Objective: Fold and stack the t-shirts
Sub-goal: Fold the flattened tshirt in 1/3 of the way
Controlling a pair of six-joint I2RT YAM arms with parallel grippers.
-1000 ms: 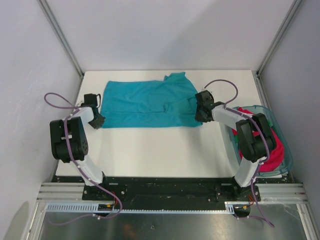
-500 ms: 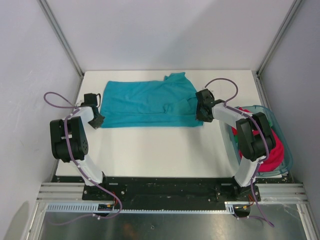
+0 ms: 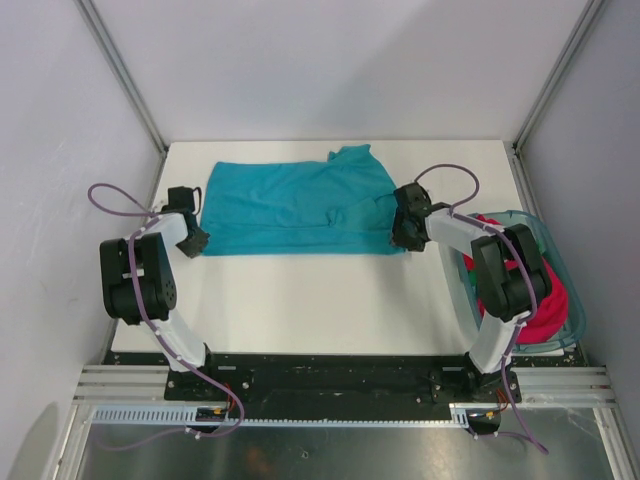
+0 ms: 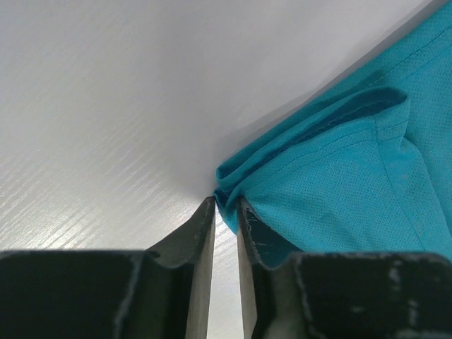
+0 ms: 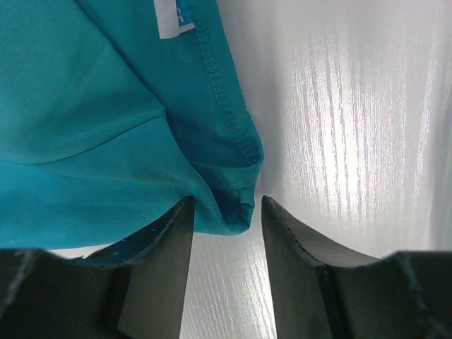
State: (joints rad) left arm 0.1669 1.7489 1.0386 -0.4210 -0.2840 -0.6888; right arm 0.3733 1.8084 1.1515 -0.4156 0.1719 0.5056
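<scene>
While its jaws were all but pressed together, the left gripper (image 4: 224,206) pinched the near-left corner of the teal t-shirt (image 3: 290,208), bunching that hem into small folds. The right gripper (image 5: 227,206) sat at the same shirt's near-right corner with fingers (image 5: 166,254) spread, the hem corner lying loose between the tips. The teal t-shirt lay spread flat on the white table (image 3: 320,300) beneath it, one sleeve sticking out at its far-right side, and right of it the magenta t-shirt (image 3: 558,312) was piled in the translucent basket (image 3: 548,232), partly hidden by the right arm (image 3: 505,275).
</scene>
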